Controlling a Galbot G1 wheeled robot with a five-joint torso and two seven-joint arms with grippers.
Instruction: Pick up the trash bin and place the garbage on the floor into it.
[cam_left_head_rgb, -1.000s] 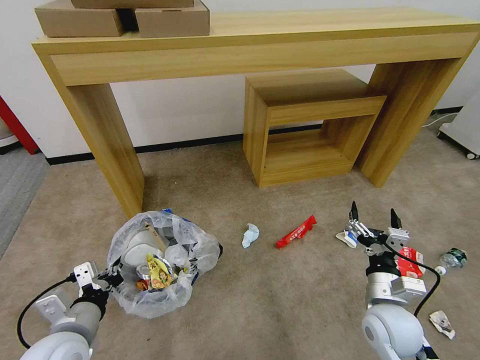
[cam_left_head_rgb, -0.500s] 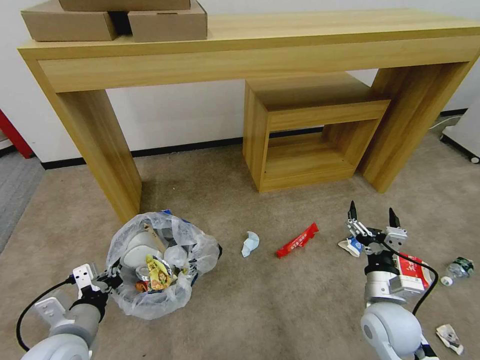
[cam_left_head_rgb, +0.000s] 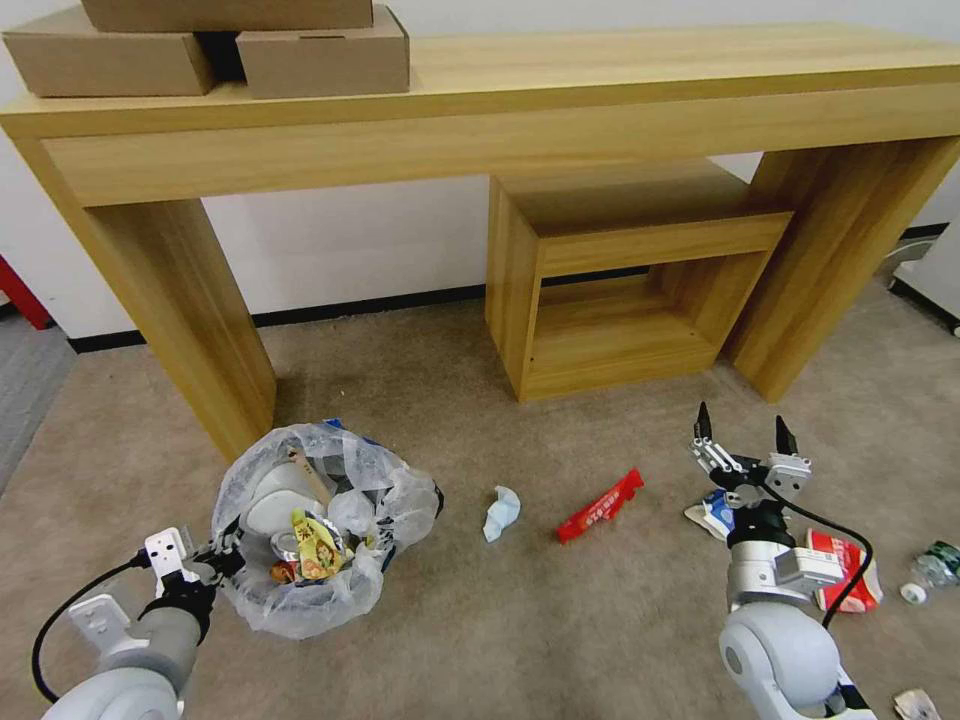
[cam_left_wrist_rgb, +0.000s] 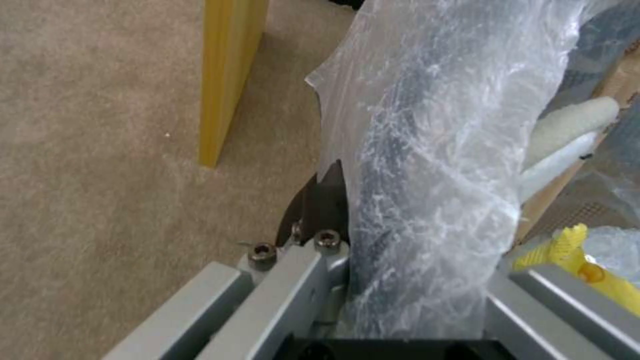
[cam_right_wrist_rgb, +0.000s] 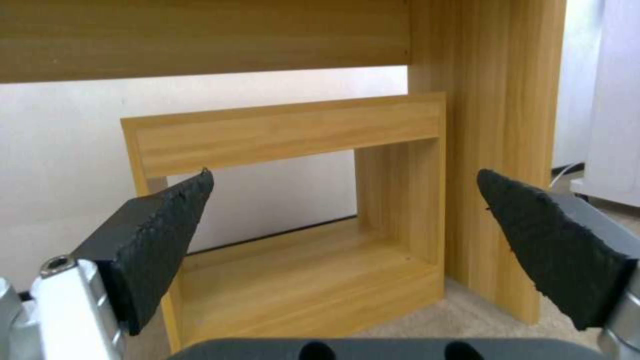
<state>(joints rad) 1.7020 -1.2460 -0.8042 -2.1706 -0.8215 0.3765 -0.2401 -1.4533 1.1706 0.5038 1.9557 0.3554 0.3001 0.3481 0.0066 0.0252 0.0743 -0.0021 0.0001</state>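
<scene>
- Left wrist view showed the left gripper (cam_left_wrist_rgb: 400, 300) fingers pinching the trash bin (cam_left_wrist_rgb: 427, 175) rim through its liner.
- Head view showed the right gripper (cam_left_head_rgb: 740, 437) fingers spread above a carton (cam_left_head_rgb: 712, 512) on the floor (cam_left_head_rgb: 560, 620).

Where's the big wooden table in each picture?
Head view: the table spans the back wall, over the carpet.
Left wrist view: one table leg stands beyond the trash bin clamped in the left gripper.
Right wrist view: its top board and another leg rise behind the open right gripper.
Shared landmark: the beige carpet.
</scene>
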